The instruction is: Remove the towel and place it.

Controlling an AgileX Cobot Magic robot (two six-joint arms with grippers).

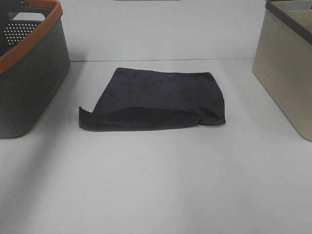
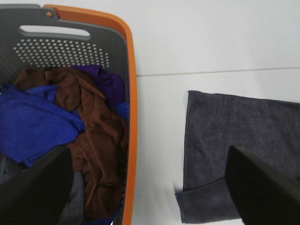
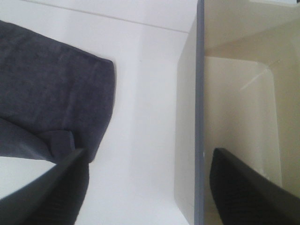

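White counter (image 1: 156,185), bare in the foreground. Further back, mid-counter, the towel (image 1: 156,100) lies folded flat: dark charcoal plush, near edge doubled over in a soft roll, one corner flipped out toward the grey basket. Well apart from both containers; nothing touches it.

Left: grey basket (image 1: 29,73) with orange rim, perforated walls. Left wrist view shows it holding brown, blue and purple cloths (image 2: 89,126). Right: beige bin (image 1: 285,73) with a dark rim; its inside looks empty in the right wrist view.

Left end effector (image 2: 150,187): fingers spread wide, nothing between them, hanging over the basket rim and the towel's edge. Right end effector (image 3: 150,187): fingers also spread wide, empty, above the gap between towel corner and bin wall.

Judgement: towel already out on the counter, apparently placed; if it is to be shifted or squared, a regrasp is needed. To do that well: come down on a corner or the rolled near edge, where the layers give something to pinch; close through all layers so the fold does not peel open; lift straight before travelling; avoid dragging plush across the counter.
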